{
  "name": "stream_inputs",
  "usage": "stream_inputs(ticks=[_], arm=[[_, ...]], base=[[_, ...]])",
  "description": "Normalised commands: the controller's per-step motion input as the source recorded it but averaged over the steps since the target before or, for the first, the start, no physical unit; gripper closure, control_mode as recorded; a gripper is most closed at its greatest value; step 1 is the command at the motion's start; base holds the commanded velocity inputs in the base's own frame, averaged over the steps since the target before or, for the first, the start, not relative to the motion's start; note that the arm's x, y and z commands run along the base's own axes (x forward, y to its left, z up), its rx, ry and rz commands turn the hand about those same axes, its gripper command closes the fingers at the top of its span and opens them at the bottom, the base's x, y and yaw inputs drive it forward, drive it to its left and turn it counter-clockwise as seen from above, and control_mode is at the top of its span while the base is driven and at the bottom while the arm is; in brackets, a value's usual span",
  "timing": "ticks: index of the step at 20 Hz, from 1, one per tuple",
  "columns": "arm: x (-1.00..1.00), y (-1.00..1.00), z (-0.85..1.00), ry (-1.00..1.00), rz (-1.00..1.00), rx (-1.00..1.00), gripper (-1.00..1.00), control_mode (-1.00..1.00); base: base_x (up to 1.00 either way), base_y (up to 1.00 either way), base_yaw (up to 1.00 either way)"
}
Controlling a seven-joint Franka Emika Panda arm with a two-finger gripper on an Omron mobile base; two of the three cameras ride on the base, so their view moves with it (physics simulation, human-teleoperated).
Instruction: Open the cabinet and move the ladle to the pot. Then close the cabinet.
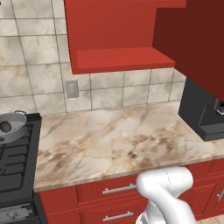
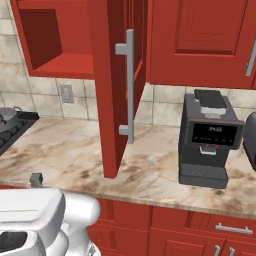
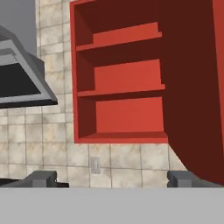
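The red cabinet (image 1: 118, 59) stands open, its door (image 2: 112, 100) swung out over the counter with the long silver bar handle (image 2: 130, 85) facing the right base view. In the hand view the cabinet's shelves (image 3: 124, 89) are bare. At the left, on the stove, sits the grey pot (image 1: 16, 129) with the small dark brown ladle (image 1: 5, 127) lying inside it. An edge of the pot (image 2: 5, 117) is also in the right base view. My gripper (image 3: 113, 179) is open, its fingertips (image 3: 41, 178) wide apart with nothing between them, looking up at the cabinet from well back.
A black coffee machine (image 2: 207, 140) stands on the marble counter (image 1: 113, 140) right of the open door. The black stove (image 1: 17, 162) is at the left, with a grey range hood (image 3: 22, 78) above it. Red drawers (image 1: 109, 190) run under the counter.
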Motion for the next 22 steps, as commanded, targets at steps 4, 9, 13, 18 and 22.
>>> stream_inputs(ticks=[4,9,13,18,22], arm=[[-0.03,-0.56,-0.01,-0.11,0.00,0.00,-1.00,-1.00],[0.09,-0.61,-0.07,-0.08,0.00,0.05,-1.00,-1.00],[0.29,-0.53,-0.10,-0.06,0.02,0.17,-1.00,-1.00],[0.53,-0.49,-0.07,-0.02,0.05,0.22,-1.00,-1.00],[0.64,-0.44,-0.09,0.00,0.05,0.22,-1.00,-1.00]], base=[[0.00,0.00,0.00],[0.00,0.00,0.00],[0.00,0.00,0.00],[0.00,0.00,0.00],[0.00,0.00,0.00]])
